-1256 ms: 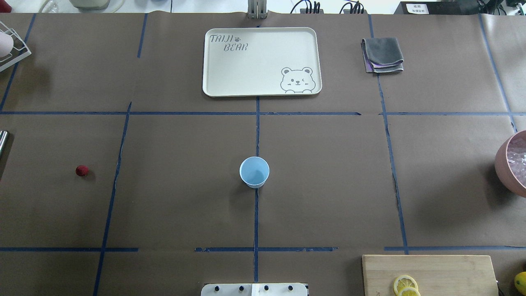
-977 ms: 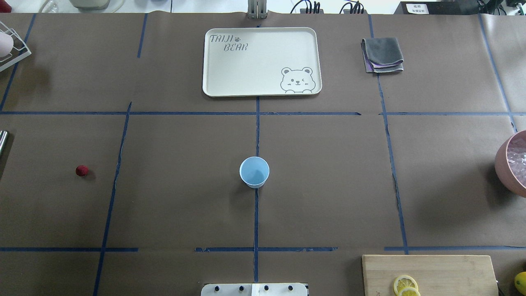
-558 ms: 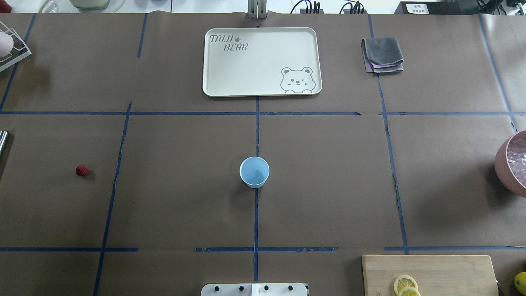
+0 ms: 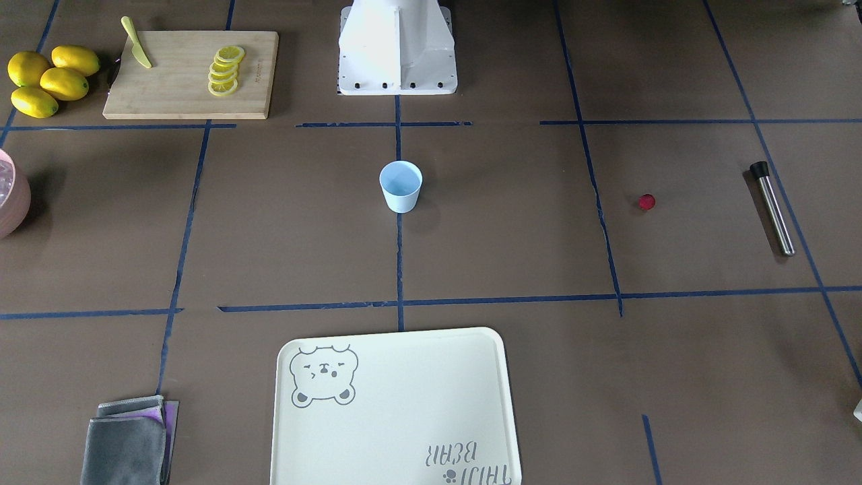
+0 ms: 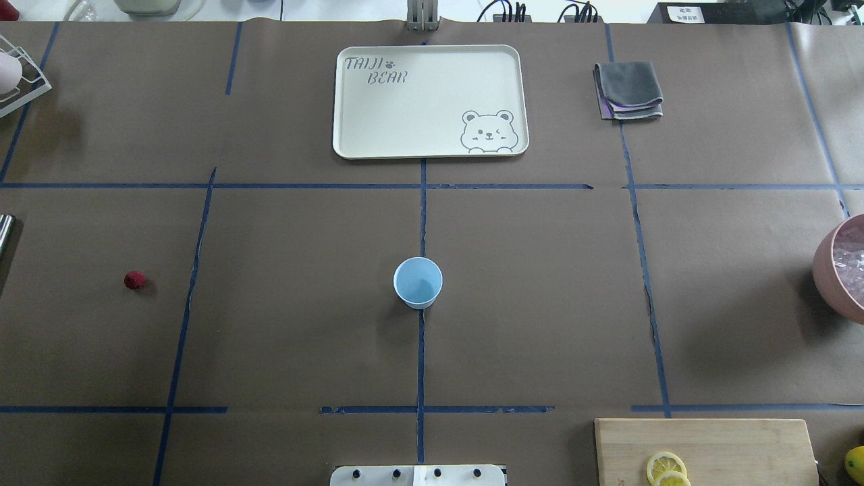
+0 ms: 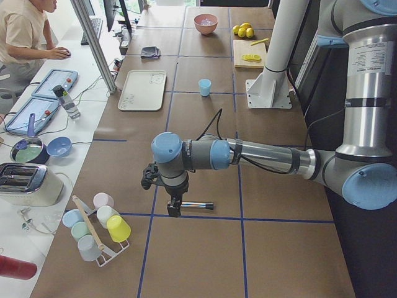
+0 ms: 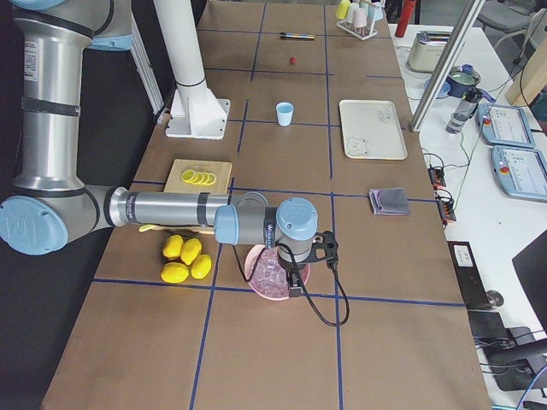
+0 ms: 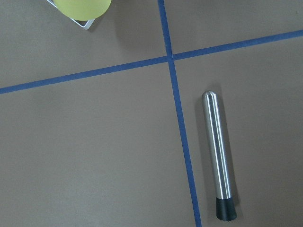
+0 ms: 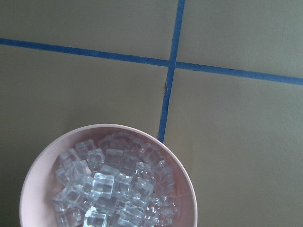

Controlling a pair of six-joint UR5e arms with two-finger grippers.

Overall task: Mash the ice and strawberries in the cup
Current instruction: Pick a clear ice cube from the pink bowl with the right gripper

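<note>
The pale-blue cup (image 5: 418,283) stands upright on the brown surface (image 5: 540,304), on the blue tape line that runs out from the robot's base, well apart from both grippers. The 1 dark-red strawberry (image 5: 135,280) lies on the robot's left side of the surface, between the cup and a metal rod (image 4: 773,209) with a black end, nearer the rod. The ice (image 9: 113,184) is piled as clear cubes in a pink bowl (image 9: 34,172) at the far right end of the surface.

The left gripper (image 6: 174,208) points down well above the surface, just beside 1 end of the rod; the strawberry and the cup are further along the surface from it. It shows only in the side view, so I cannot tell whether it is released or clenched. The right gripper (image 7: 287,278) hangs directly over the bowl, with the ice right beneath it; here too I cannot tell its state.

Across from the robot lie a cream tray (image 5: 378,121) with a bear drawing and a folded grey cloth (image 5: 628,88). Near the robot's right side is a cutting board (image 4: 175,87) with lemon slices (image 4: 224,71), and 4 whole lemons (image 4: 50,77) beside it.
</note>
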